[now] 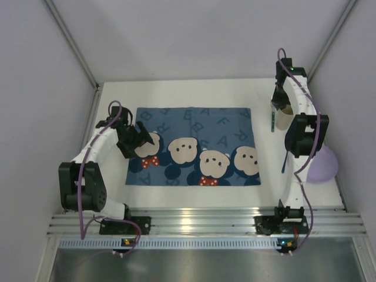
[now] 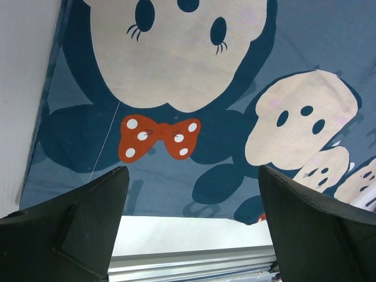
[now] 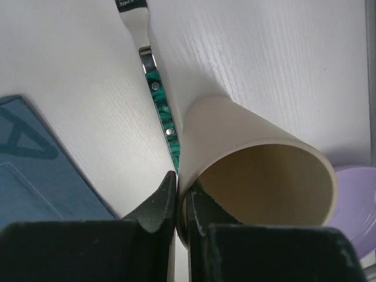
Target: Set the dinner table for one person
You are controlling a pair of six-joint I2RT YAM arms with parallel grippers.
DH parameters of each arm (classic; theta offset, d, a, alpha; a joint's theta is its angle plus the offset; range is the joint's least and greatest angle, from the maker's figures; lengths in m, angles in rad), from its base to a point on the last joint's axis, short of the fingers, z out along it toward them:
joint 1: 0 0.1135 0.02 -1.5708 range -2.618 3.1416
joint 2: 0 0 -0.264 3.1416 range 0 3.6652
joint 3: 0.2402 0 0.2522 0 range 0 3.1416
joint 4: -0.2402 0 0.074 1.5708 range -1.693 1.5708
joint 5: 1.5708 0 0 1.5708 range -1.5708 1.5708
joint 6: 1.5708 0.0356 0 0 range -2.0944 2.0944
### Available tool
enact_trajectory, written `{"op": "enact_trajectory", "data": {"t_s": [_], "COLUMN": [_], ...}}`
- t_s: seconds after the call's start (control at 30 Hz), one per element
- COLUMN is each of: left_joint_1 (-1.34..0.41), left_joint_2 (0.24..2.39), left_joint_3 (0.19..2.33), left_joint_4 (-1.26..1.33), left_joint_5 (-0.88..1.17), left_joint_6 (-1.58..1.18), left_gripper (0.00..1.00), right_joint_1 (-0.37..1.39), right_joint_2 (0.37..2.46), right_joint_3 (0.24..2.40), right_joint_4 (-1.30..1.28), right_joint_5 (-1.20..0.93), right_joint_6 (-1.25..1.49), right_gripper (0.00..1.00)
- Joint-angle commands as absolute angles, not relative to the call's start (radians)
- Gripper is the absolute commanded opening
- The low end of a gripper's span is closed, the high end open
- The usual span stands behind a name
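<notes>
The dinner table (image 1: pixel 194 94) is a white tabletop with a ribbed aluminium rail (image 1: pixel 200 220) along its near edge. My right gripper (image 1: pixel 281 110) is at the far right, shut on the rim of a beige cup (image 1: pixel 286 117). In the right wrist view one finger (image 3: pixel 158 202) is outside the cup's wall (image 3: pixel 235 135) and the other is inside. A green-handled utensil (image 3: pixel 160 106) lies on the table just left of the cup. My left gripper (image 1: pixel 143 139) hovers open and empty over the left part of the mat; it also shows in the left wrist view (image 2: pixel 194 197).
A blue bear-face cloth mat (image 1: pixel 194 126) lies flat in the middle of the table, and its near edge shows in the left wrist view (image 2: pixel 176 194). A lilac plate (image 1: pixel 322 164) sits at the right edge, near the right arm. Walls close in on both sides.
</notes>
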State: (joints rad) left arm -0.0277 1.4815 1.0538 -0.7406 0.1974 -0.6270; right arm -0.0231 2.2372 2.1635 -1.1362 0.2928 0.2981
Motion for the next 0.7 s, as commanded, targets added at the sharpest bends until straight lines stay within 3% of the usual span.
{"op": "enact_trajectory", "data": {"t_s": [0.0, 0.27, 0.67], "left_joint_1": [-0.031, -0.031, -0.031], "left_joint_2": [1.489, 1.511, 1.525], "left_joint_3": [1.066, 1.063, 1.094], "left_joint_4": [-0.706, -0.686, -0.678], "left_joint_5": [0.193, 0.215, 0.21], "left_joint_6": [-0.644, -0.637, -0.592], "left_gripper": [0.96, 0.96, 0.96], "right_joint_1": [-0.049, -0.011, 0.303], "right_joint_2": [2.241, 2.132, 2.169], "right_joint_3": [2.262, 2.298, 2.342], "right_joint_4": [-1.159, -1.203, -1.193], "right_joint_5": [0.351, 0.41, 0.161], "right_joint_6": [0.298, 0.314, 0.376], "right_gripper": [0.0, 0.0, 0.0]}}
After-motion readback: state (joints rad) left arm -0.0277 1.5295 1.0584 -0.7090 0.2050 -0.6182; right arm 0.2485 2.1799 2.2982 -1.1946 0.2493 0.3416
